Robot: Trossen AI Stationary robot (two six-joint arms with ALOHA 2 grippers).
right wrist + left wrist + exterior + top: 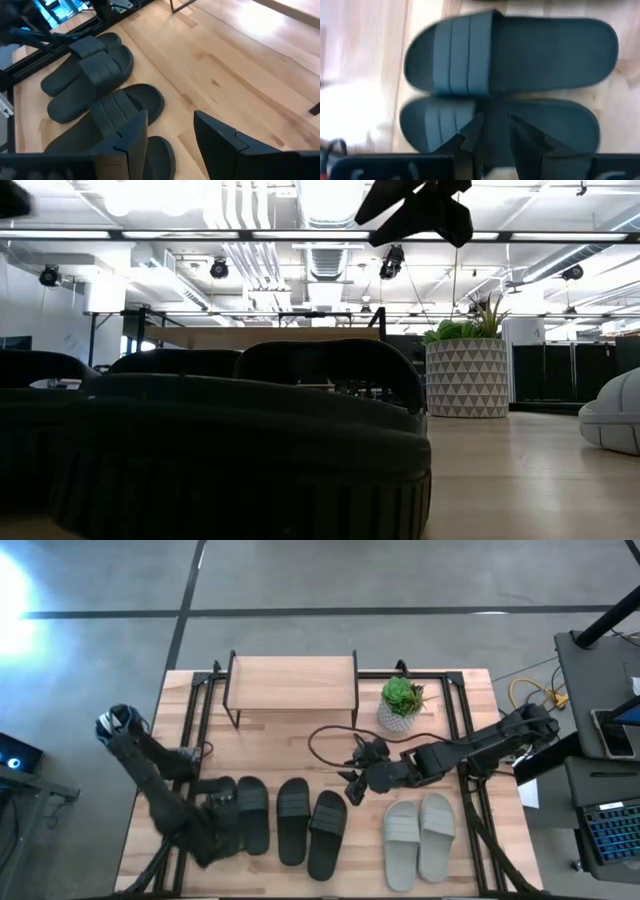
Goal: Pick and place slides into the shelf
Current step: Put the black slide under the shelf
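Fingers of the right gripper [170, 145] are being held apart, empty, above the black slides [107, 115]. Left gripper [492, 137] is moving over a black slide [560, 125]; grip cannot be told.

Four black slides [290, 820] and a grey pair [420, 835] lie flat before the empty wooden shelf [292, 682].
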